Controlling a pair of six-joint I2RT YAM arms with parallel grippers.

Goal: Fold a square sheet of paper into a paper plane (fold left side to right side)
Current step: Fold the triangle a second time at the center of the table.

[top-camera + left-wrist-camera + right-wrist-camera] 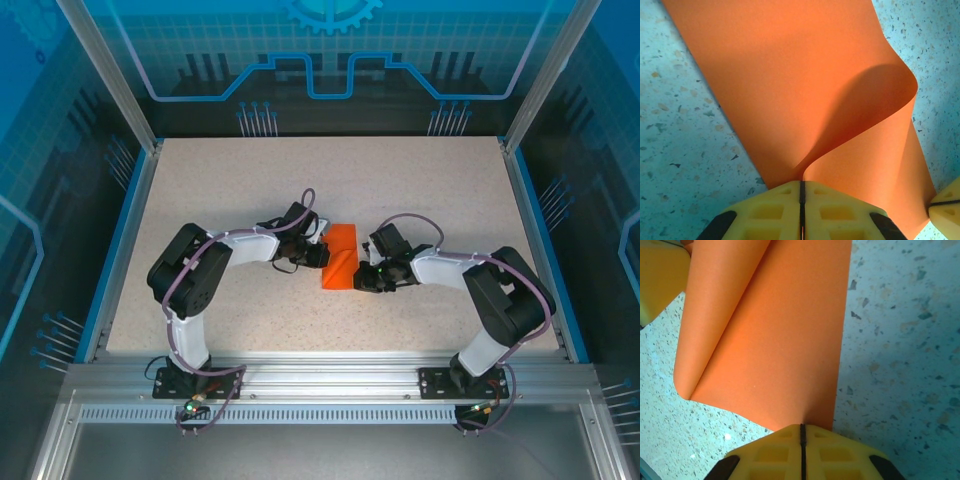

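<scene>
The left rail [118, 250] bounds the speckled worktop [200, 190], and a broad bare stretch lies between it and the left arm [190, 275]. That arm rises from its base at the near edge, bends at a dark elbow and reaches right and slightly away towards the middle of the worktop. The left gripper [320, 252] is closed on the left edge of the paper [341, 255]. In its wrist view the yellow fingers [775, 210] meet with no gap, pinching the orange sheet where a flap bows up and curls over the flat part beneath.

The paper sits at the centre of the worktop as a narrow upright strip, partly folded and not pressed flat, with open surface beyond it to the far edge and in front of it to the near edge.

The right gripper [364, 277] is clamped on the paper's near right edge, and its wrist view shows its fingers [835, 450] shut tight on that edge. The two grippers are near each other across the strip. The right arm [500, 295] mirrors the left, elbow out, forearm pointing left. More bare worktop runs from it to the right rail [545, 250].
</scene>
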